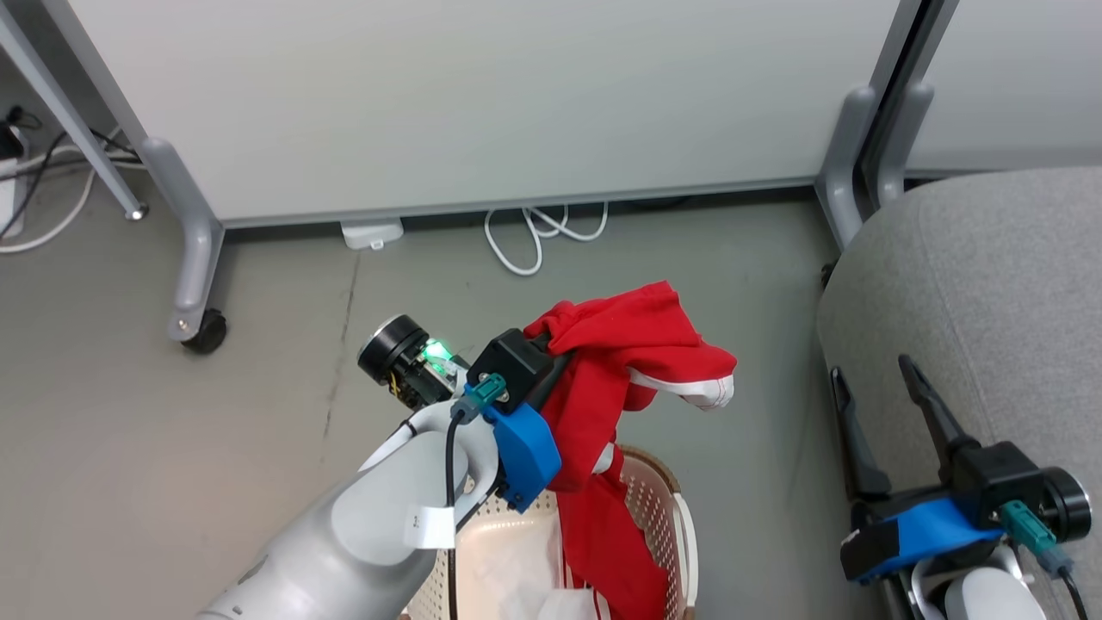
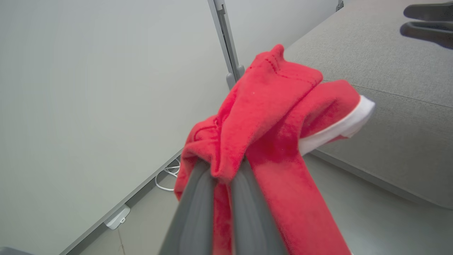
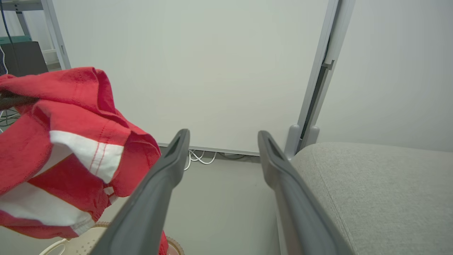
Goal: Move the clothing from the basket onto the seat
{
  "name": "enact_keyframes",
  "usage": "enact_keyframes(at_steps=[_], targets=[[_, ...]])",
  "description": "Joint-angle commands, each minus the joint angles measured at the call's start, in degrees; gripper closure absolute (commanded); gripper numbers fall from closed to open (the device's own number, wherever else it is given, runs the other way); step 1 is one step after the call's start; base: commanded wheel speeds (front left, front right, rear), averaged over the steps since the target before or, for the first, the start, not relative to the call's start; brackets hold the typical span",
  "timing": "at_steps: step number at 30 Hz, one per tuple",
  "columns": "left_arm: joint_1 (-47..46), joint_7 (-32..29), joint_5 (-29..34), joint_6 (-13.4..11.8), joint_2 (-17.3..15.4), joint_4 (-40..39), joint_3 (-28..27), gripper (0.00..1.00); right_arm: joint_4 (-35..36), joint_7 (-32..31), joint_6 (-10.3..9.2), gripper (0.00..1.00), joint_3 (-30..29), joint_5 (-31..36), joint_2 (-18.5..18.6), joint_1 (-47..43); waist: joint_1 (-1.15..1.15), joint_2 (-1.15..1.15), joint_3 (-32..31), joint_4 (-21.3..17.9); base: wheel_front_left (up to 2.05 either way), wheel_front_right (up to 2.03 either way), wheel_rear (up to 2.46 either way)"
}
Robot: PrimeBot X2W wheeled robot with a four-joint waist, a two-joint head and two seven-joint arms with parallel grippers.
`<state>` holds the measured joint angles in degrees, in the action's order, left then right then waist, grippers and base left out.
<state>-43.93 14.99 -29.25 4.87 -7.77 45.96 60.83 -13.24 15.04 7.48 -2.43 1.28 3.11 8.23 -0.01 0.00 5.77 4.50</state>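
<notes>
At the bottom of the head view the pale left forearm point(image 1: 379, 525) rises slantwise from the lower left and crosses above the laundry basket point(image 1: 665, 517), its wrist bent so that the left gripper point(image 1: 560, 357) points up and to the right. Its fingers are buried in a red garment point(image 1: 633, 344), which bunches above them and trails down into the basket, where more red and white cloth lies. At the lower right the right gripper point(image 1: 871, 370) points up the view at the near edge of the grey sofa seat point(image 1: 990, 275), fingers spread wide with nothing between them. The left wrist view gives what the head view hides: the two grey fingers point(image 2: 198, 198) stand narrow, pinching a fold of the garment, whose white-trimmed end sticks out to the right, and the other arm's dark fingers show at the upper right over the seat cushion. The right wrist view shows the garment's white panels with red stitching at its left, hanging clear of the open fingers, and a bit of the basket's rim below. Beyond lie the grey floor point(image 1: 172, 430), a looped white cable point(image 1: 525, 245), a castor point(image 1: 205, 331) and the pale partition panel point(image 1: 482, 103).
</notes>
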Motion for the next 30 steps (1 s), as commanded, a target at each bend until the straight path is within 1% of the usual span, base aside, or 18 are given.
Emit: enact_keyframes(at_steps=[1, 6, 12, 19, 30], targets=[[0.7, 0.3, 0.2, -0.1, -0.4, -0.5, -0.4, 1.0, -0.1, 0.2, 0.02, 0.0, -0.2, -0.2, 0.0, -1.5, 0.01, 0.0, -1.5, 0.2, 0.0, 0.0, 0.0], [2.2, 0.3, 0.1, 0.0, -1.0, -1.2, -0.7, 1.0, -0.5, 0.2, 0.02, 0.0, 0.4, -0.4, -0.1, -3.5, 0.01, 0.0, -4.0, 0.3, 0.0, 0.0, 0.0], [2.9, 0.3, -0.1, -0.2, -1.7, -1.8, -0.7, 1.0, -0.1, 0.2, 0.03, 0.0, 2.9, -0.2, 0.0, -4.7, 0.01, 0.0, -4.9, 0.5, 0.0, 0.0, 0.0], [2.9, 0.3, -0.1, -0.4, -2.0, -2.3, -0.6, 1.0, 0.2, 0.2, 0.02, 0.0, 8.0, -0.3, 1.8, -4.5, 0.01, 0.0, -4.7, 0.7, 0.0, 0.0, 0.0], [1.8, 0.3, -0.1, -0.7, -1.7, -2.7, 0.0, 1.0, -1.6, 0.2, 0.02, 0.0, 16.5, 0.8, 5.8, 1.0, 0.01, 0.0, -3.7, 0.9, 0.0, 0.0, 0.0]])
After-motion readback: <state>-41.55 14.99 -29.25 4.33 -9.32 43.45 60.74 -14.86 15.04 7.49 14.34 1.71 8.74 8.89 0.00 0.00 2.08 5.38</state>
